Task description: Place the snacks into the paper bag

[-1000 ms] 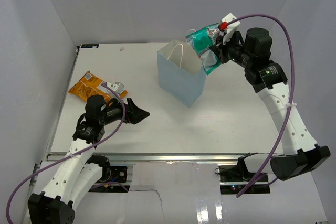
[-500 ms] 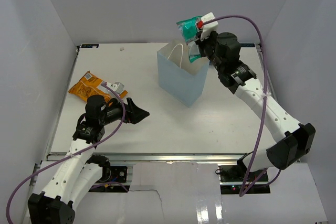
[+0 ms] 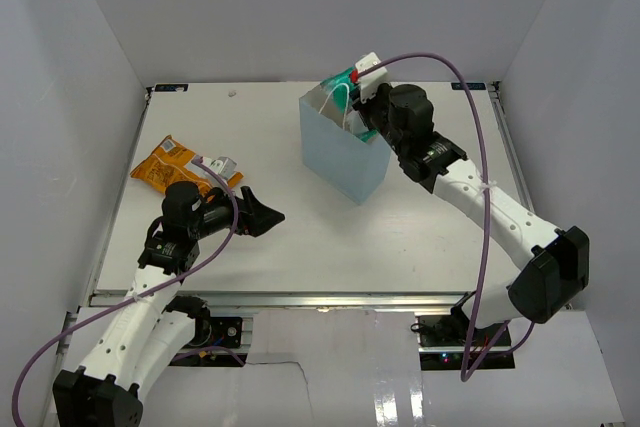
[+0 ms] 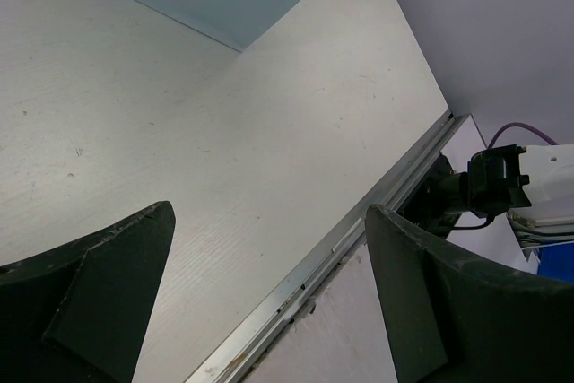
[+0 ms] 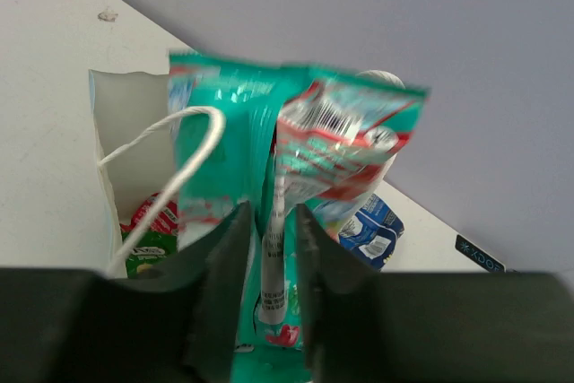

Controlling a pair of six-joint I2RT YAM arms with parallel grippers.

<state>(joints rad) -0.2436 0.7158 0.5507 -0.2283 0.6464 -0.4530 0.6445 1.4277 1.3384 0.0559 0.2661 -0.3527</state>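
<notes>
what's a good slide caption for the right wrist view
Jaws opening on a teal packet over the open bag, other snacks already inside.

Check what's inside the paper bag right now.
Right wrist view shows a red packet and a green packet low in the paper bag. The teal packet being released by the right tool covers the rest of the interior. A blue packet past it: can't tell if inside.
</notes>
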